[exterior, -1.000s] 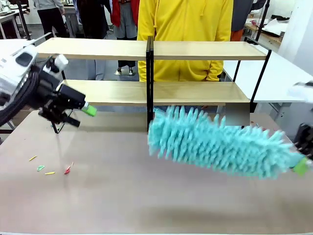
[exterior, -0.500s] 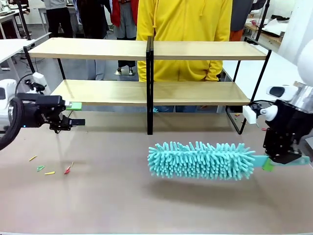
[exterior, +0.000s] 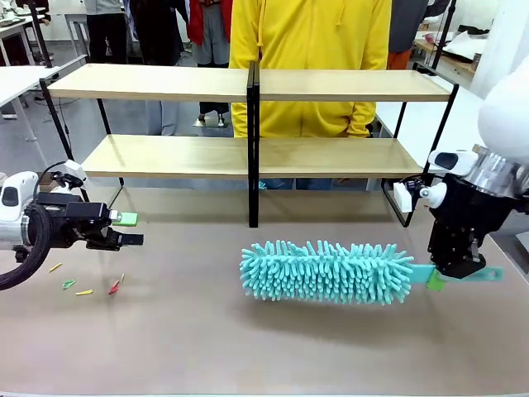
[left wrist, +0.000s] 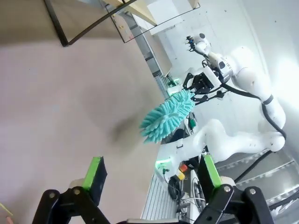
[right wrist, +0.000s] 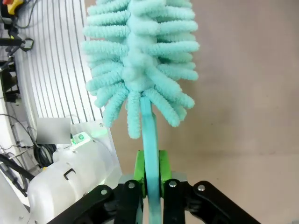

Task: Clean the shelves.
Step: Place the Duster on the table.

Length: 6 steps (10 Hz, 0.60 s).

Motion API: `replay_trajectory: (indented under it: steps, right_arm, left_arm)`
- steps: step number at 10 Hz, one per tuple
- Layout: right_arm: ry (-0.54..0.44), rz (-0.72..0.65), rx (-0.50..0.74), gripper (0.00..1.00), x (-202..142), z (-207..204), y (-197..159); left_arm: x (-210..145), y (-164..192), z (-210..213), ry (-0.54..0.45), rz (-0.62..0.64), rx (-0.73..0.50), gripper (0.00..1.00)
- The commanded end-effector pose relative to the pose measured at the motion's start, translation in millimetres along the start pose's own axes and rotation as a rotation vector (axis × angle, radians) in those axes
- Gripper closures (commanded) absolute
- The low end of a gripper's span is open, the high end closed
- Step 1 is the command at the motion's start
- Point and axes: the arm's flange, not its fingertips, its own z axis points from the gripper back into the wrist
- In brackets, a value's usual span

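Clearance mattered: with your right claw [exterior: 456, 270] clamped on the duster [exterior: 326, 271] handle and left claw [exterior: 124, 230] wide, you needed lift toward the shelves [exterior: 248, 155].

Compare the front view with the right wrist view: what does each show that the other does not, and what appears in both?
Front view alone: the shelves, a person in a yellow top, the open left gripper and coloured scraps on the tabletop.

Right wrist view alone: a grooved white panel and cables.

Both: the teal duster, its handle clamped by the right gripper.
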Motion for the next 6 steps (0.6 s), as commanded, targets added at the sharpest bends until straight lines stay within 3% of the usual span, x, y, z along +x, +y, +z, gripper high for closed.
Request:
replay_trajectory:
  steps: [1,2,3,5,6]
  right_arm:
    - [-0.018,0.001,-0.01,0.28,1.8,6.2,-6.7]
    - [-0.06,-0.03,-0.055,0.0,-3.6,13.3,-10.8]
    - [-0.146,-0.122,-0.123,0.0,-15.3,29.0,-15.3]
    - [-0.407,-0.256,-0.235,0.05,-53.8,75.3,-13.7]
    - [-0.512,-0.273,-0.133,0.0,-74.2,93.8,3.2]
  left_arm:
    - [-50.9,-48.8,-6.9,0.0,-0.017,0.014,0.0]
    - [-48.5,-50.6,-7.3,0.005,-0.022,0.013,0.0]
    - [-49.4,-50.3,-7.5,0.004,-0.019,0.022,0.0]
    - [-47.9,-51.3,-8.7,0.009,-0.032,0.017,0.0]
    - [-47.2,-52.7,-9.4,0.02,-0.039,0.022,0.0]
